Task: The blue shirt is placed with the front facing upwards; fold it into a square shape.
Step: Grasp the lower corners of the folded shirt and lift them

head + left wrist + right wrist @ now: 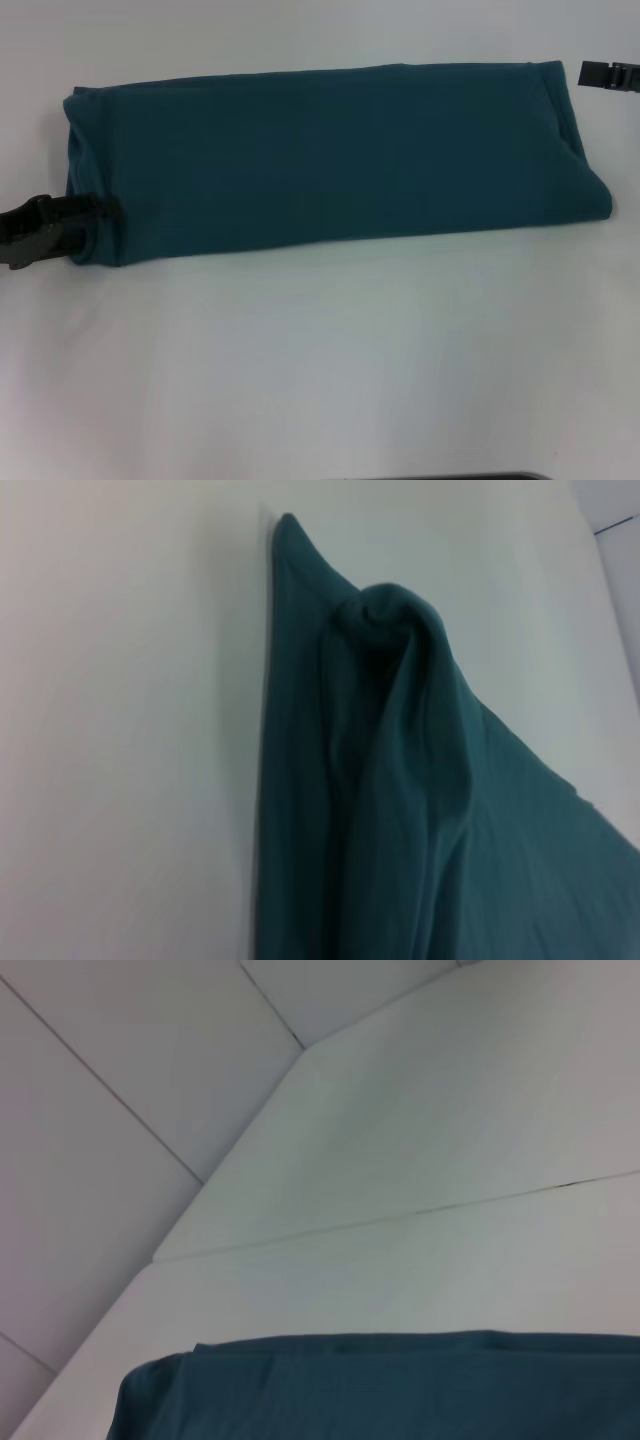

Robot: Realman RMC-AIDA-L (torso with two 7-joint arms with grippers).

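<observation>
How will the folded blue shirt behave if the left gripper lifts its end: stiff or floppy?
Probably floppy: the blue shirt bunches into a soft hump near the left gripper in the left wrist view. The long folded strip would likely sag and unfold if raised by one end. It seems light and unlikely to slip on the white table.

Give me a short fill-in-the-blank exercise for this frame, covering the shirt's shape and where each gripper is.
1. The blue shirt lies folded into a long ____ across the white table, not yet a square.
2. The left gripper is at the shirt's ____ end, at its near corner.
3. The right gripper sits just off the shirt's far ____ corner, apart from the cloth.
4. In the left wrist view the cloth there is ____ into a raised fold.

Missing words: strip; left; right; bunched
</observation>
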